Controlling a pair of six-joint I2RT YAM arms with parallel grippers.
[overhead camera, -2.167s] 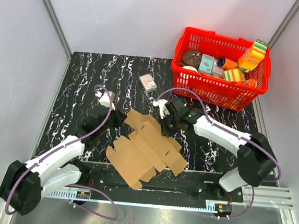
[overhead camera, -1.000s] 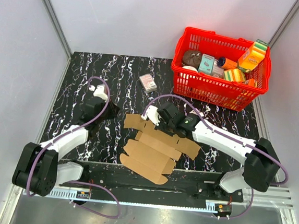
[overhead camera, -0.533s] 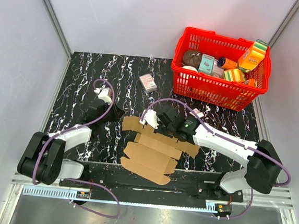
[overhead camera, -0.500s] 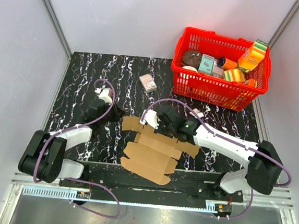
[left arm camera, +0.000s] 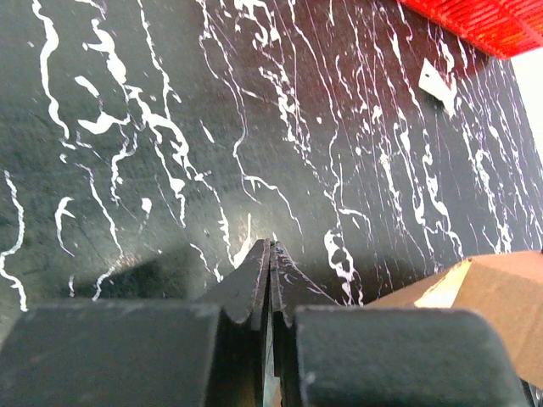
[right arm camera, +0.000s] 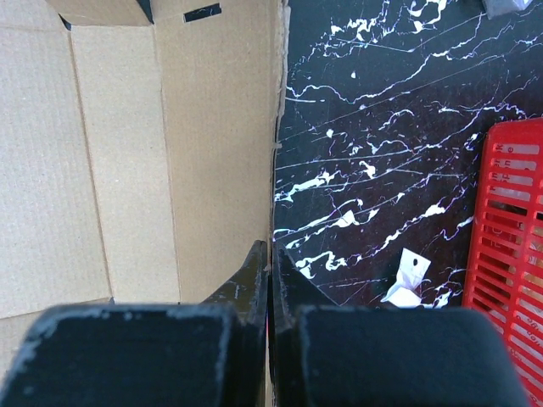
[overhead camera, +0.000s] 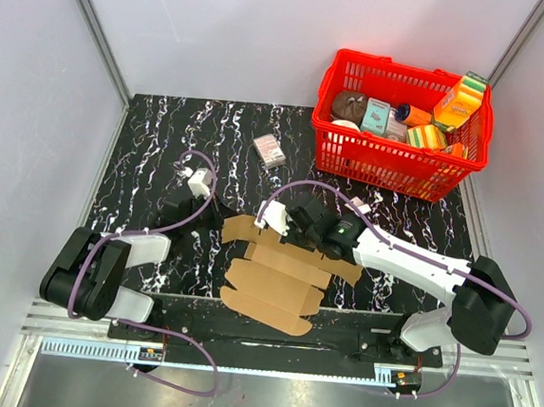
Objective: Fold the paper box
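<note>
We are early in the fold. The paper box (overhead camera: 275,275) lies as a creased, mostly flat sheet by the near edge of the counter (overhead camera: 154,136), about midway along it, and some panels look lapped over one another. Our right hand (right arm camera: 270,254) sits at the sheet's far edge. Its fingers are pressed together with the cardboard's rim running straight into the seam, so we judge it is pinching that edge. Our left hand (left arm camera: 270,253) is pressed together on nothing, its tips low over bare marble just beside the sheet's left corner.

Next, we reckon, the right should hold the sheet still while the left folds up the flap at its left end. Room is best toward the far left corner, where we see only marble. The red basket (overhead camera: 390,161) fills the far right corner, and a small printed carton (overhead camera: 269,150) lies toward the far edge. The near edge leaves the sheet little slack.
</note>
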